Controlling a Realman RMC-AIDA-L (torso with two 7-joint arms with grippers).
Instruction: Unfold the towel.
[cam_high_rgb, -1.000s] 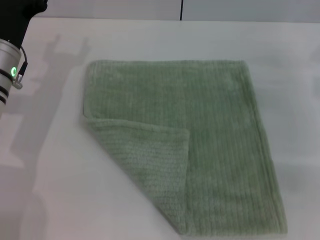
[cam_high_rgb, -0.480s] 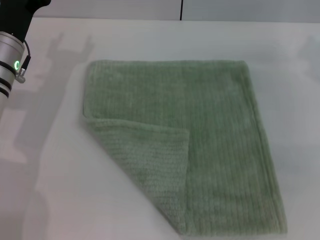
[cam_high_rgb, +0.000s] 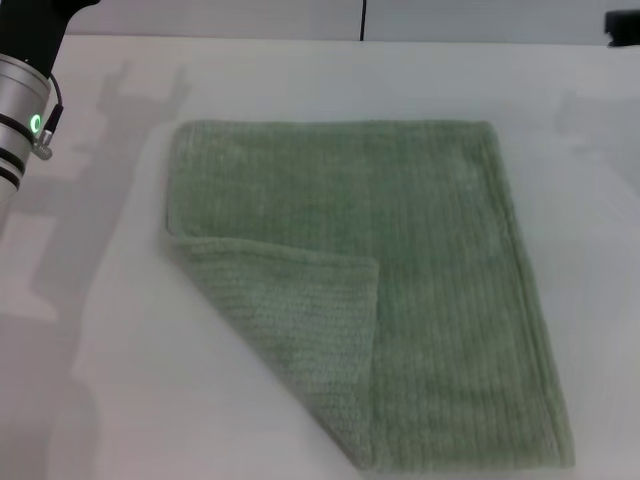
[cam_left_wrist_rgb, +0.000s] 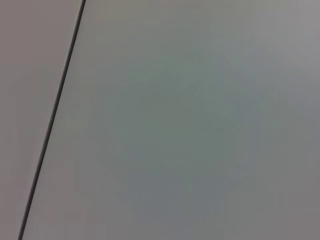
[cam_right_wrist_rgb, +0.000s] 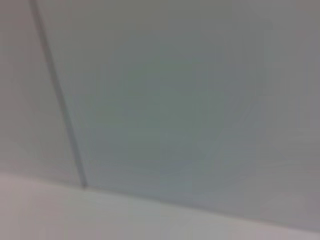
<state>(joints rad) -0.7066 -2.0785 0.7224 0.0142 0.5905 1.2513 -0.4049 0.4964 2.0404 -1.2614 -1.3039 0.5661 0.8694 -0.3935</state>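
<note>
The towel lies flat on the white table in the head view, pale sage green with ribbed lines. Its near-left corner is folded over onto the cloth as a triangle. My left arm is raised at the far left, well away from the towel, and its black end runs off the top edge. A small dark part of my right arm shows at the far right edge, also away from the towel. Both wrist views show a pale wall, the right one also a strip of the white table.
Bare table surrounds the towel on the left, far and right sides. A wall with a dark vertical seam stands behind the table. The towel's near edge lies close to the bottom of the head view.
My left arm has risen a little toward the far side. A dark part of the right arm has come into the head view at the far right. The towel has not moved.
</note>
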